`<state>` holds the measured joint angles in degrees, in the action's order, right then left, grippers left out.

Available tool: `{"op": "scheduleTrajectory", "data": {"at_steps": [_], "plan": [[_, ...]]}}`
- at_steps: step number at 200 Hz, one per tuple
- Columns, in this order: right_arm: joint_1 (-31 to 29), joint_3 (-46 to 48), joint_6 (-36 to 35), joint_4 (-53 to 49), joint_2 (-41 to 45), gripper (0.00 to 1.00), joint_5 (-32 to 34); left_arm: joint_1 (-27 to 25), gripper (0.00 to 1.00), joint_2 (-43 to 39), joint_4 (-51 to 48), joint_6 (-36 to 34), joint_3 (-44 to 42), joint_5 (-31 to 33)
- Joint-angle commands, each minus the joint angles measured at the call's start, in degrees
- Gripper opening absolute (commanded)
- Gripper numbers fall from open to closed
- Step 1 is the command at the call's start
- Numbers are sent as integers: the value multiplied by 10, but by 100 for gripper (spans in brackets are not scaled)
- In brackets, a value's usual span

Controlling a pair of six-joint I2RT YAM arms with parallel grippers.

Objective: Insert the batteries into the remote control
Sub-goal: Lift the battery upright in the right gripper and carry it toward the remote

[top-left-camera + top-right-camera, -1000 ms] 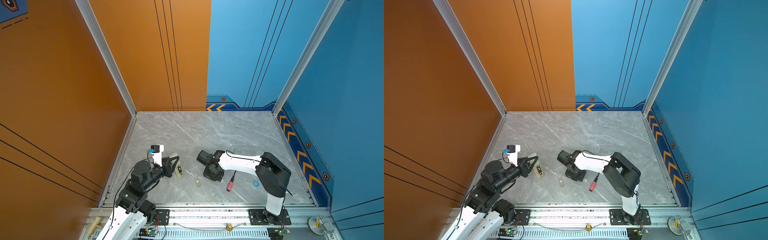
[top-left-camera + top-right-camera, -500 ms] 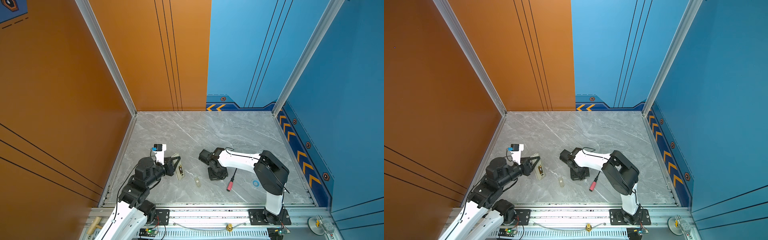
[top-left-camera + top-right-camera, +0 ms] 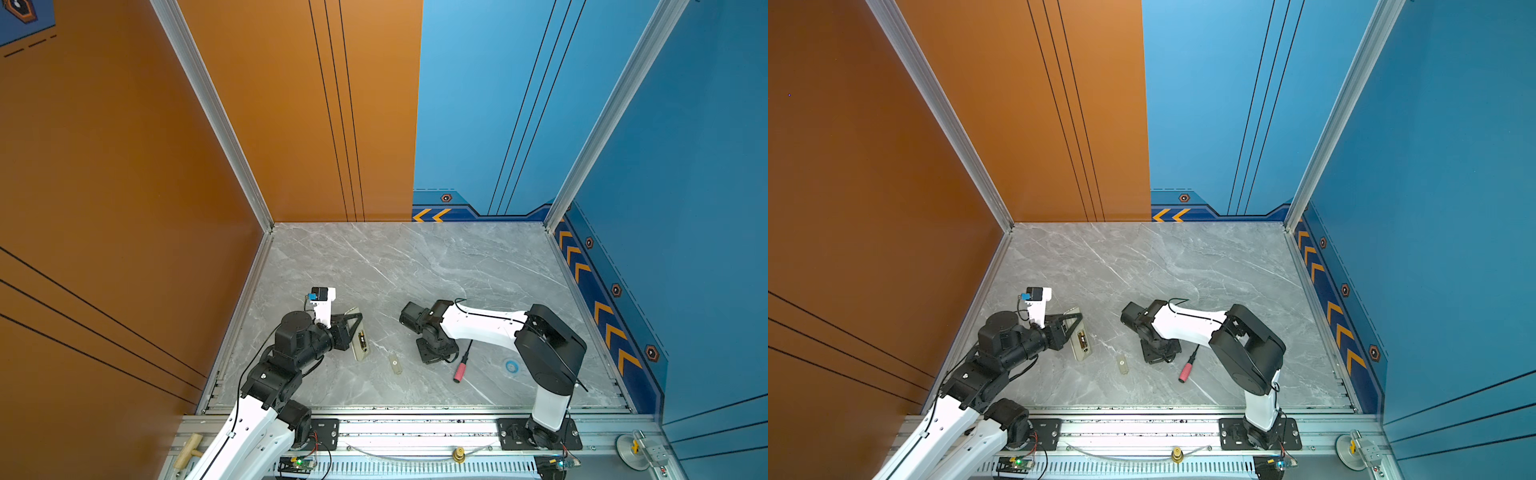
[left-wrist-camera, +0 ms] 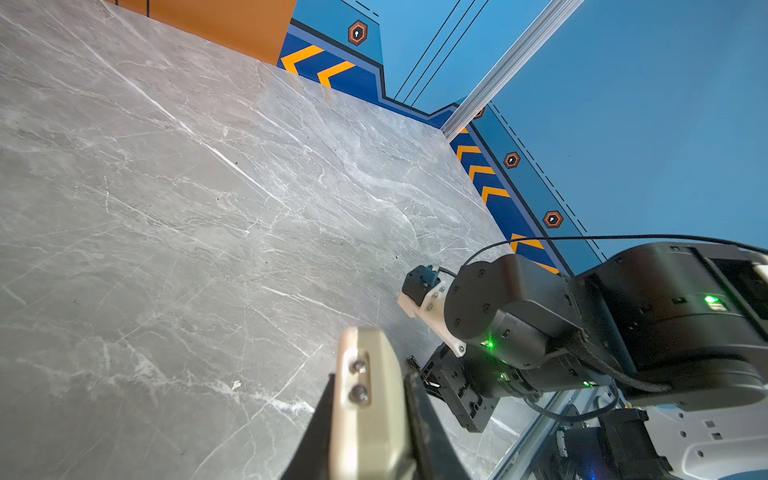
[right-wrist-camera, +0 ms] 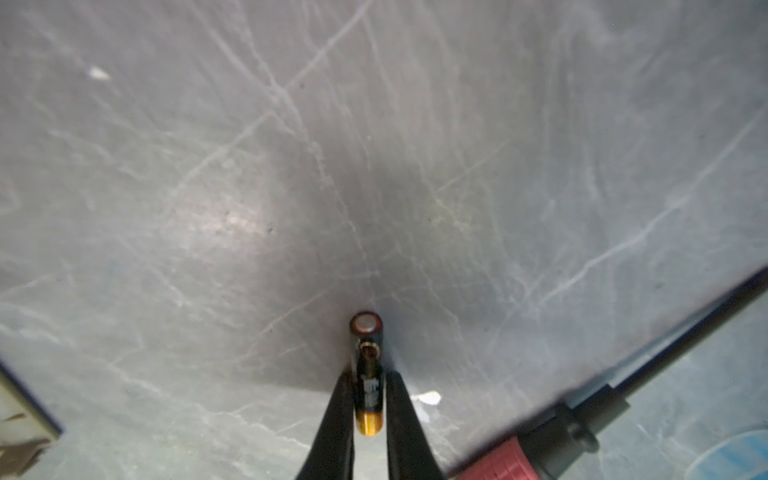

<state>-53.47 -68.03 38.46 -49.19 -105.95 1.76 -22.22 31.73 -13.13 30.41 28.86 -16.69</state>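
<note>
Remote (image 4: pixel 365 411) clamped in L gripper (image 4: pixel 370 415) jaws; R gripper (image 5: pixel 368 399) jaws open around battery (image 5: pixel 368 370) lying flat.

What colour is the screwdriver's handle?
Pink, on the screwdriver lying beside the right gripper; it shows best in a top view.

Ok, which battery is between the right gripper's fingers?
The loose battery on the marble near the pink screwdriver; the other battery sits in the remote control.

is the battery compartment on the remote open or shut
Open: in both top views the remote control shows an uncovered recess with one battery inside; the left gripper holds it.
</note>
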Motion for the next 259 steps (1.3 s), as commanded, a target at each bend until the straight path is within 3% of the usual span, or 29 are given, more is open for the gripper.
{"op": "scheduleTrajectory", "data": {"at_steps": [1,130,187,220,259], "plan": [[-4,19,-2,18,3,16,6,2,0,-1,11,-8,4,5],[-4,71,57,35,43,15,1,2,0,-7,11,-10,2,10],[-3,82,34,51,39,10,10,-1,0,-10,8,-11,3,9],[-16,97,16,85,79,6,21,-11,0,-1,12,-10,2,6],[-59,103,-18,110,158,0,57,-17,0,35,114,28,-18,-56]]}}
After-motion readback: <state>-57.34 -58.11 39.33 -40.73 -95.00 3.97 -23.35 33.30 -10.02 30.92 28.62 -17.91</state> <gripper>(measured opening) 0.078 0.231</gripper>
